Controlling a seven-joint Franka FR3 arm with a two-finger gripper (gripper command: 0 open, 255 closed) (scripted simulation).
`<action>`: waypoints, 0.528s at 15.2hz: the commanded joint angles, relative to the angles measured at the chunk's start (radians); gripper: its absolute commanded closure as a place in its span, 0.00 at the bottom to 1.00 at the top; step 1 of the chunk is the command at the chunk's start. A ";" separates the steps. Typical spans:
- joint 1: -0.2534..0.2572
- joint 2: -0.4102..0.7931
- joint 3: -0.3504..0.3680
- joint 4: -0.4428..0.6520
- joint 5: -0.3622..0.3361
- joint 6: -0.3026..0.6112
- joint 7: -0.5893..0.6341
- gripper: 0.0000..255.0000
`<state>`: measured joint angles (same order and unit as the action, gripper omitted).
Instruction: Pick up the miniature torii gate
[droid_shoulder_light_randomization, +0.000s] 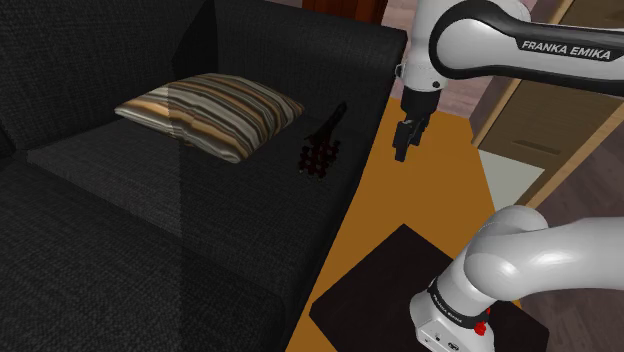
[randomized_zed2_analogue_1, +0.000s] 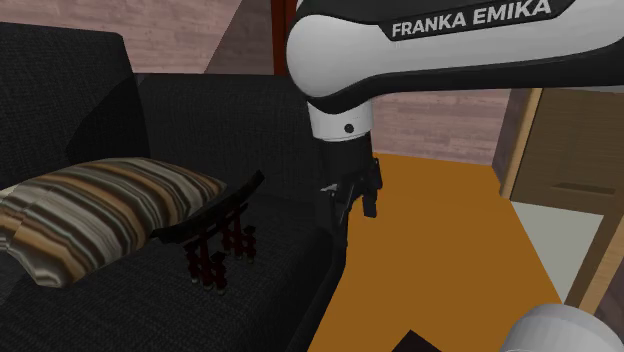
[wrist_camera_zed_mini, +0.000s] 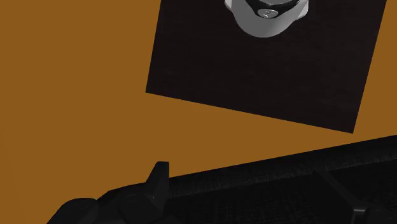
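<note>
Currently the approach step is in hand; no grasp has been made. Nearest, the dark stand (droid_shoulder_light_randomization: 385, 290) sits on the orange floor (droid_shoulder_light_randomization: 425, 200). Above that floor, just off the front edge of the black sofa (droid_shoulder_light_randomization: 150, 250), the gripper (droid_shoulder_light_randomization: 403, 143) hangs pointing down, apart from the target. Its jaws stand open. Beyond it, the miniature torii gate (droid_shoulder_light_randomization: 322, 150), a dark beam over reddish posts, stands on the seat near that edge, just beside a corner of the striped pillow (droid_shoulder_light_randomization: 210, 112). Assessment: the next move calls for travel sideways over the seat, alignment above the gate's beam with the jaws spread, then descent and closure.
</note>
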<state>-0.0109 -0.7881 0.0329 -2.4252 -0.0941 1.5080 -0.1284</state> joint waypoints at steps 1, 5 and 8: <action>0.000 0.000 0.000 0.000 0.000 0.000 0.000 0.00; 0.024 0.182 0.046 0.146 0.032 -0.015 0.026 0.00; 0.038 0.316 0.079 0.267 0.049 -0.040 0.044 0.00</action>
<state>0.0231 -0.5311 0.1019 -2.2144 -0.0494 1.4797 -0.0894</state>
